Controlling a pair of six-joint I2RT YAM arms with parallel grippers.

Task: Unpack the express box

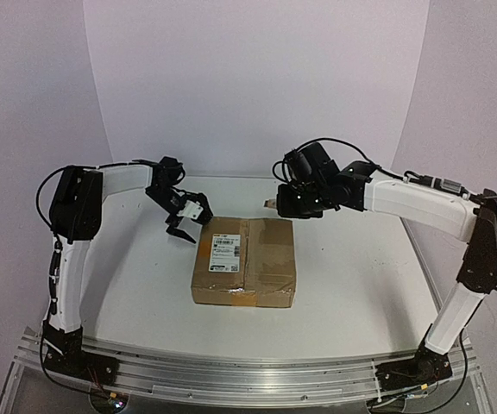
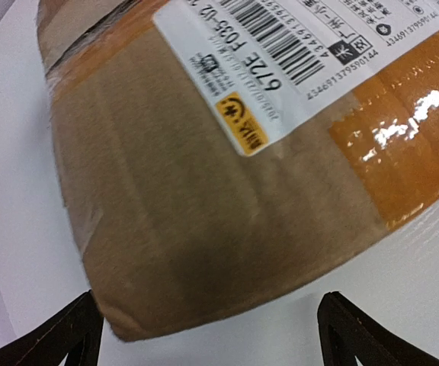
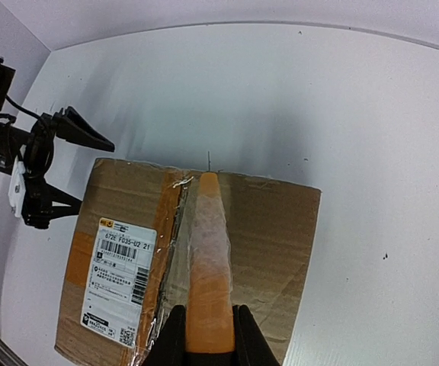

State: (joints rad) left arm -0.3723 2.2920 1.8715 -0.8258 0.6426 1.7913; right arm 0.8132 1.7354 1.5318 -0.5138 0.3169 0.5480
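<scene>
The express box point(image 1: 244, 261) lies flat mid-table point(image 1: 352, 267), probably light and stiff with slick tape, so best held by its cardboard edges; left gripper point(image 1: 184, 222) hovers spread wide and empty at its far-left corner, right gripper point(image 3: 208, 329) pinches an orange tapered piece point(image 3: 208, 252).

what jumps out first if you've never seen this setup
The brown express box sits mid-table, with a white barcode label on its left half. The right gripper pinches a short orange tapered piece, held well above the box. The left gripper hangs open by the far-left corner.
</scene>
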